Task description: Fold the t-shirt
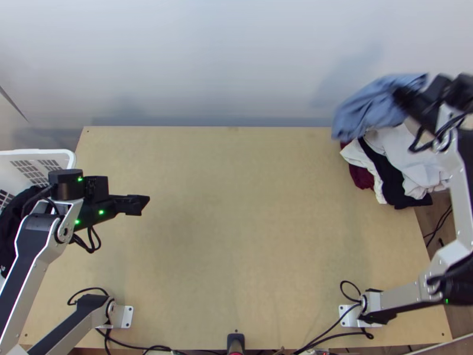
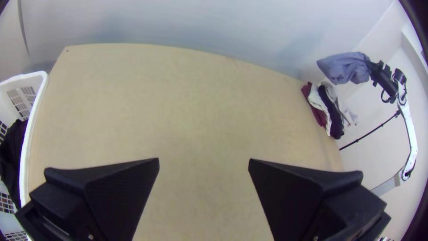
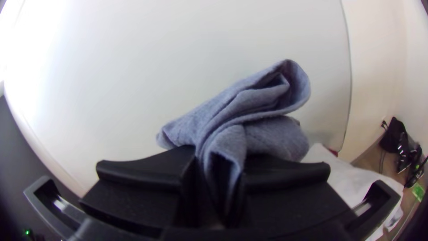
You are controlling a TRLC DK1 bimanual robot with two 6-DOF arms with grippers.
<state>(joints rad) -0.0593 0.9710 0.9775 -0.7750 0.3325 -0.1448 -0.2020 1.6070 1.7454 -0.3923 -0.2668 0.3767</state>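
Top view: the right hand [image 1: 404, 96] is up by the far right corner of the table [image 1: 236, 207], gripping the blue t-shirt [image 1: 369, 106], which hangs bunched out to the left of it, over the pile. In the right wrist view, the fingers [image 3: 138, 172] are closed on a gathered part of the t-shirt, with folds and a rounded loop of cloth standing up beyond their tips.

Under the t-shirt, the pile lies heaped on that corner and out past the table's right edge: maroon cloth [image 1: 360, 176], black cloth [image 1: 387, 174] and white cloth [image 1: 405, 148].

Across at the left side, the left hand [image 1: 141, 205] is above the table, pointing inward. Its fingers stand wide apart, with bare table seen between them in the left wrist view. Just beside it, at the table's left edge, is a white basket [image 1: 35, 152] with dark cloth [image 1: 16, 216] in it.
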